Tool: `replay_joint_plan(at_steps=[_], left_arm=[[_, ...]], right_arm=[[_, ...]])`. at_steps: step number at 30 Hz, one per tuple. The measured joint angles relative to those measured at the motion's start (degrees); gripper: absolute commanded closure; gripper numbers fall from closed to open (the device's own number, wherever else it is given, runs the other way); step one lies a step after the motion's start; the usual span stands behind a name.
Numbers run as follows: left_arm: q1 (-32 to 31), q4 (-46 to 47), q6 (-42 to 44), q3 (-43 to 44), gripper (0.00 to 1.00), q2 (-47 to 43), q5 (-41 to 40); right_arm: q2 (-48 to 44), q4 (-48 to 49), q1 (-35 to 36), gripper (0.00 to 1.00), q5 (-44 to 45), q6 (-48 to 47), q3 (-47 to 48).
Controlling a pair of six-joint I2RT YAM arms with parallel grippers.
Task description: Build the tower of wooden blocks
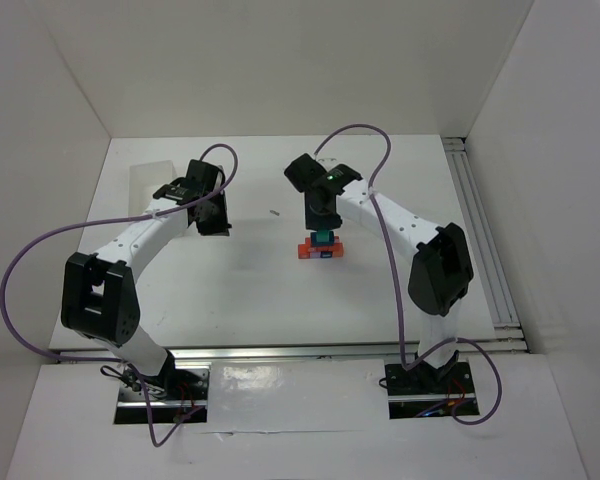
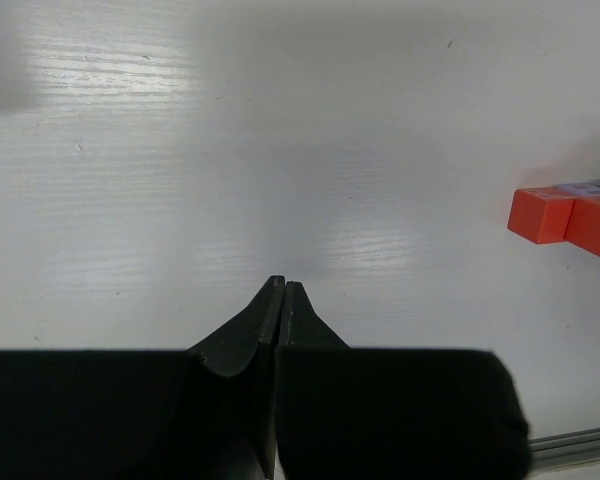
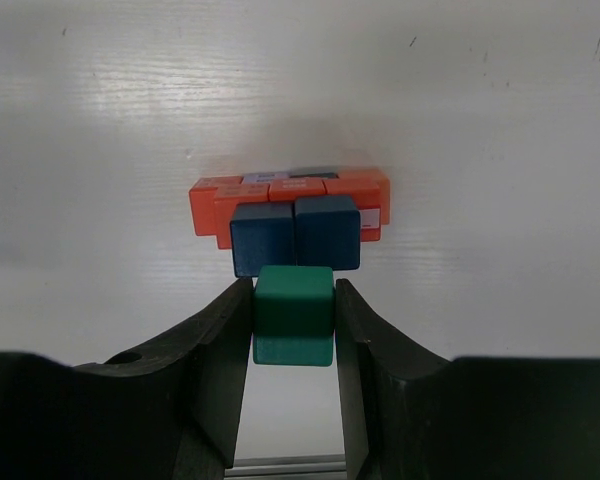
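Right pincer [image 3: 294,292] is narrowed onto the teal cube [image 3: 294,305], one finger flat on each side face, so it is gripping it. The cube sits right over the tower [image 1: 321,248], above the seam between the two dark blue cubes [image 3: 263,238]. These lie side by side on a middle row of three red/orange cubes, which stands on the base row. Key relation: cube is directly under the pincer and directly over the tower's middle, so what's left looks like a straight drop and let go, no sideways shift. Can't tell from the wrist view whether the cube's underside already touches the blue pair or hangs just above. The top view doesn't settle it either. Tower's long axis is the base row, running left-right in the top view, with the blue pair parallel to it. The teal cube is a plain cube with no long axis, faces square to the row, and the fingers close along the row's direction. Right arm is the one on the tower. Left pincer [image 2: 282,288] is fully closed, tips meeting, nothing in it. It hovers over bare surface [image 1: 240,290] well to the left of the tower, and only the orange end of the tower shows at the edge of its wrist view. Risk as I judge it: fingers opening could nudge the cube off centre.
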Motion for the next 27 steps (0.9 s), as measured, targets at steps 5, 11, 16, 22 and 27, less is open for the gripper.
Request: replay_joint_plan(at_steps=[5,11,16,22,27], left_arm=[[0.0,0.0,-0.02,0.0,0.95,0.0,0.0],[0.0,0.0,-0.02,0.0,0.95,0.0,0.0],[0.0,0.0,-0.02,0.0,0.95,0.0,-0.22],[0.0,0.0,-0.02,0.0,0.95,0.0,-0.55],[0.0,0.0,-0.02,0.0,0.95,0.0,-0.55]], right_arm=[[0.96,0.22,-0.02,0.6,-0.02,-0.83,0.0],[1.29,0.81,-0.48,0.6,-0.17,-1.49,0.0],[1.29,1.22,-0.79,0.6,-0.24,-1.88,-0.02],[1.29,1.55,-1.11,0.6,-0.68,-2.32,-0.02],[1.36,1.57,-1.14,0.6,-0.85,-2.54,-0.02]])
